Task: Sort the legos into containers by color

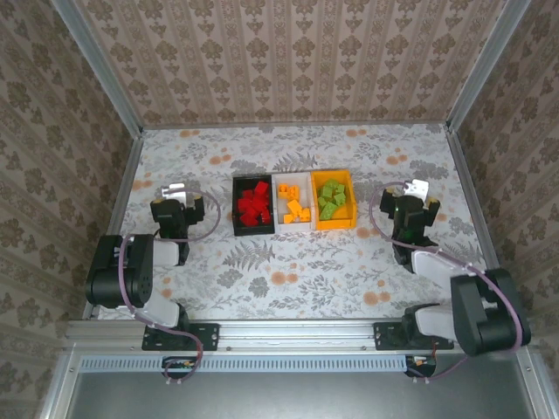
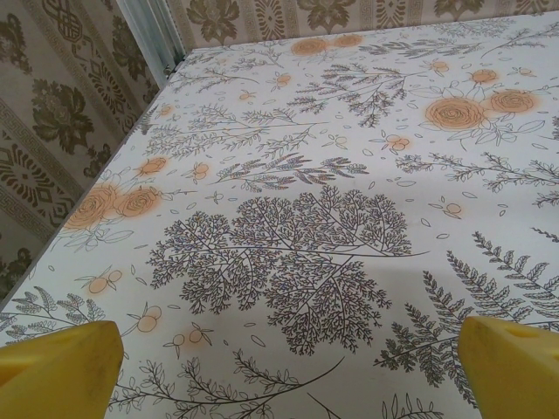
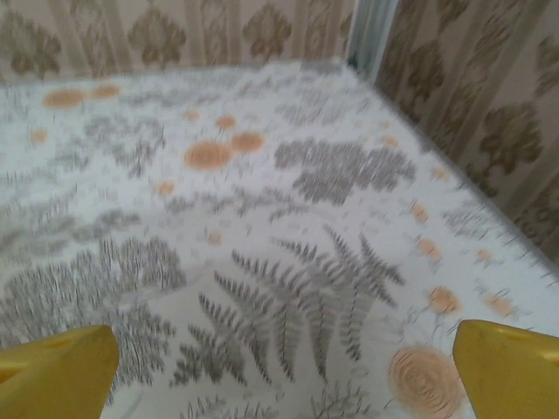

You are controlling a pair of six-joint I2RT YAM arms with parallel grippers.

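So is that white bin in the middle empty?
Not empty: the top view shows several orange legos lying inside the white bin.

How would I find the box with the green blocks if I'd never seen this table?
In the middle of the flower-patterned table, a black plastic bin, a white plastic bin and an orange plastic bin sit in a row. Pick the orange one at the right end. It alone holds light green plastic blocks.
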